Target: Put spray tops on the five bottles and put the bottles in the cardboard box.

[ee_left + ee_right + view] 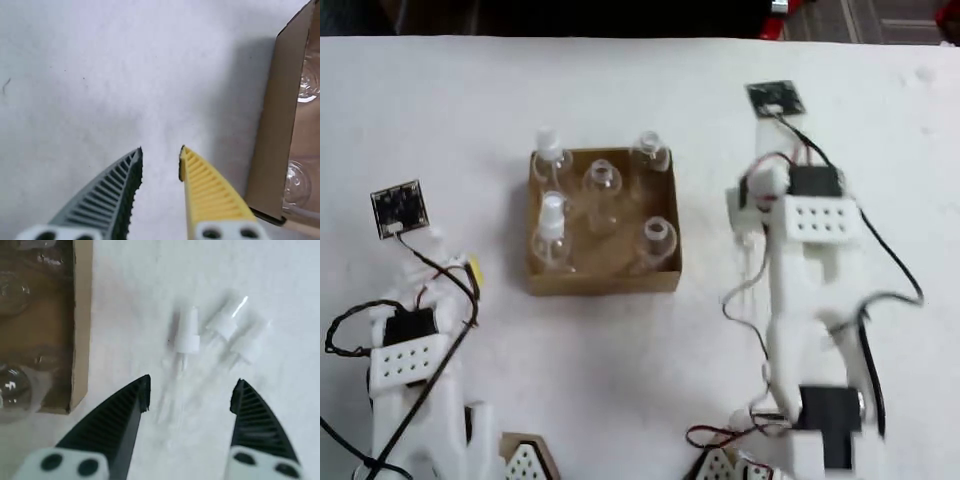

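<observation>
So the cardboard box (605, 278) sits just right of the left pincer (460, 265), with five bottles (602, 185) standing inside. The two nearest that pincer have white spray tops (552, 210); the other three are bare-necked.

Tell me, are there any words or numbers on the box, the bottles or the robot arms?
No text can be read anywhere.
cardboard box: plain brown walls, no print.
bottles: clear, no labels to be seen.
spray tops: plain white.
small dark boards on the arms: any marks are too small to read.
</observation>
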`<state>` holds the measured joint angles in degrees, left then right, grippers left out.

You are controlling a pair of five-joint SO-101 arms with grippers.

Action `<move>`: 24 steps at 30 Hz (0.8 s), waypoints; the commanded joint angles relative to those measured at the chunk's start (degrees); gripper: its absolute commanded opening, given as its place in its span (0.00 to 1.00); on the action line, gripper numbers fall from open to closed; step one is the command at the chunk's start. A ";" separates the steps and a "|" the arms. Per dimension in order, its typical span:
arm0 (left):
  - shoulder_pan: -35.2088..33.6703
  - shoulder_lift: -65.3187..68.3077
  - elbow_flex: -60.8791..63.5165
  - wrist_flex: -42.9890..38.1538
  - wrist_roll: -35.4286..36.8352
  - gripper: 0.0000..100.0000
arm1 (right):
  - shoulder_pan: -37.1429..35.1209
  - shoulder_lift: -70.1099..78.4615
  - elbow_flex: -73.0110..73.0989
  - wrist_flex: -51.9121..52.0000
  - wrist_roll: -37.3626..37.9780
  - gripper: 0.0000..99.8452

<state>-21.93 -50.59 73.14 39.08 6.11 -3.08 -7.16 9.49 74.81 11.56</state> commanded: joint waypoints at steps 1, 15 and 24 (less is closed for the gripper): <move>0.66 -0.66 -0.18 -1.32 -0.44 0.12 | -0.75 10.33 -9.05 0.57 0.44 0.23; 0.66 -0.66 -0.18 -1.32 -0.44 0.12 | 4.09 38.64 -26.99 0.66 0.97 0.23; 0.66 -0.66 -0.18 -1.32 -0.44 0.12 | 4.26 40.84 -27.69 0.66 0.97 0.09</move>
<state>-21.93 -50.59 73.14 39.08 6.11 0.53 34.68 -16.00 75.25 11.91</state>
